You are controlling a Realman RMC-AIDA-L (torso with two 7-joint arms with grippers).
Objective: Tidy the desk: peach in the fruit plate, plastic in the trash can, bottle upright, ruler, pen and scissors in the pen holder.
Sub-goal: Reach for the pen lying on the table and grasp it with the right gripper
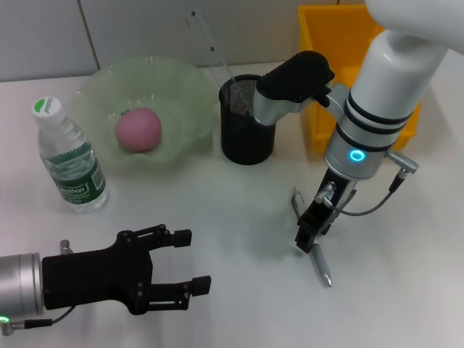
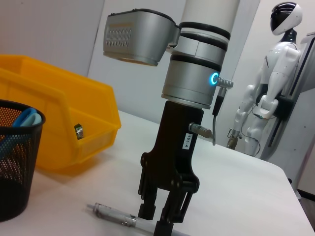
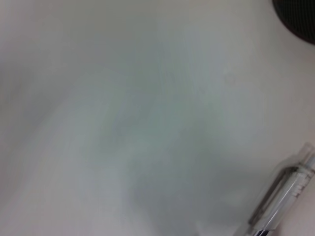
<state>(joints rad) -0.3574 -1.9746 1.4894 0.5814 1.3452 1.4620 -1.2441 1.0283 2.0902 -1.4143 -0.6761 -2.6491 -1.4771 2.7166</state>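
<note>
Right tool [image 1: 307, 235] over pen [image 1: 317, 257] (on desk)

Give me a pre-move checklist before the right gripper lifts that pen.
1. Right gripper down over the pen: ok.
2. Fingers closed firmly on the pen: cannot tell.
3. Pen holder upright, opening free enough: ok; ruler leans at its far side.
4. Left gripper open and off the route: ok.
5. Bottle upright, peach in the fruit plate: ok.
</note>
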